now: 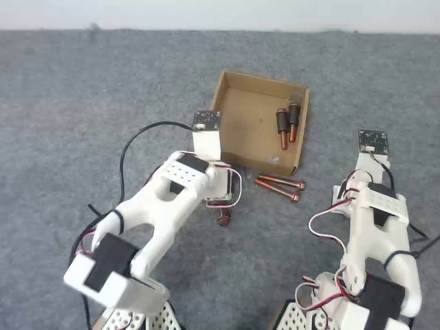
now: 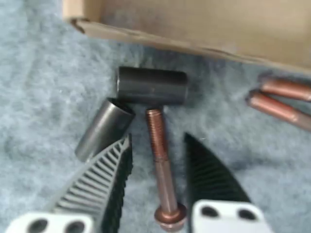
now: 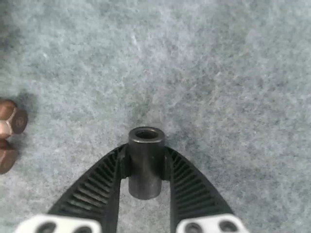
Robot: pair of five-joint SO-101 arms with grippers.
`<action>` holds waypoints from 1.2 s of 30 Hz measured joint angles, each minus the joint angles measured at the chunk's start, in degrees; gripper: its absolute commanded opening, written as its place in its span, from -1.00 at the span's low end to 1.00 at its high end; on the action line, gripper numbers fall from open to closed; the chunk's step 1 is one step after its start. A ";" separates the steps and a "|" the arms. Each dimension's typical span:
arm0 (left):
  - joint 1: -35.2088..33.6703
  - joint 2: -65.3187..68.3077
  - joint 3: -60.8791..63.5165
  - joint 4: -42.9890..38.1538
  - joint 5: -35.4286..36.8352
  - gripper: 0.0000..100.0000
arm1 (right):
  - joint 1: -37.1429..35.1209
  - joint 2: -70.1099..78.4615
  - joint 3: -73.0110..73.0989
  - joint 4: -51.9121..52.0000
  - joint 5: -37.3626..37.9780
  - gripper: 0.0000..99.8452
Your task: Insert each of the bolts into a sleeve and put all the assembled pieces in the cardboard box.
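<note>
Bolt (image 2: 163, 165), copper-coloured, lies flat between the left jaws, which stand apart and do not touch it. Its flanged hex head is nearest the roots of the jaws, then a smooth shank, with the threaded end past the tips. Just beyond the tips a crosswise sleeve (image 2: 152, 86), a dark matt cylinder, lies square to the bolt; the thread meets or nearly meets its side. A slanted sleeve (image 2: 103, 128), greyer with a slight sheen, lies against the outer edge of one ribbed finger. Beyond both is the plain brown wall of the cardboard box (image 2: 170, 41).

To one side of the left jaws lie two loose bolts (image 2: 279, 102), side by side on the desk (image 1: 82, 103), which has a grey, felt-like nap.

The right jaws are clamped on an upright sleeve (image 3: 146, 162), black with its round bore showing. Two copper hex heads (image 3: 10, 119) sit off to one side.

Two assembled pieces (image 1: 287, 126) lie in the box.
</note>
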 measured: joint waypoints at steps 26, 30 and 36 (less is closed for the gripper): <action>7.91 4.57 -4.31 10.11 -10.11 -0.81 | 0.00 0.00 0.00 0.00 0.00 -0.99; 7.74 5.01 -5.63 15.82 -17.85 -0.82 | 0.00 0.00 0.00 0.00 0.00 -0.98; 7.65 5.54 -7.38 21.45 -42.73 -0.82 | 0.00 0.00 0.00 -0.53 0.00 -0.98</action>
